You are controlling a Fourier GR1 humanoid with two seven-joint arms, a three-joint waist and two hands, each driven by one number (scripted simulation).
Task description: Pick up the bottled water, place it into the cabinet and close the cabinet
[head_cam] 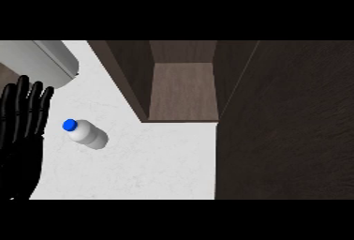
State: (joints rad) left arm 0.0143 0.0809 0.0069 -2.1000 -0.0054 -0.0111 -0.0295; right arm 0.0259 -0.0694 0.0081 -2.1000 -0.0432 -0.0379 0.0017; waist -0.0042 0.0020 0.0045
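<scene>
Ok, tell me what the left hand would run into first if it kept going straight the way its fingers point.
Probably the grey rounded object at the counter's far left corner. The left hand is open, fingers pointing up the view toward it. Height is unclear, so it might pass over.

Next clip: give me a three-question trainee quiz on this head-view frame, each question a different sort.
1. True or false: the bottled water is already inside the cabinet.
2. The bottle's cap is: A red, B blue, C green.
3. Fill in: the left hand is ____, fingers straight.

Key: 1 false, it stands on the white counter; 2 B; 3 open. The cabinet stands open; the right hand is out of view.
</scene>
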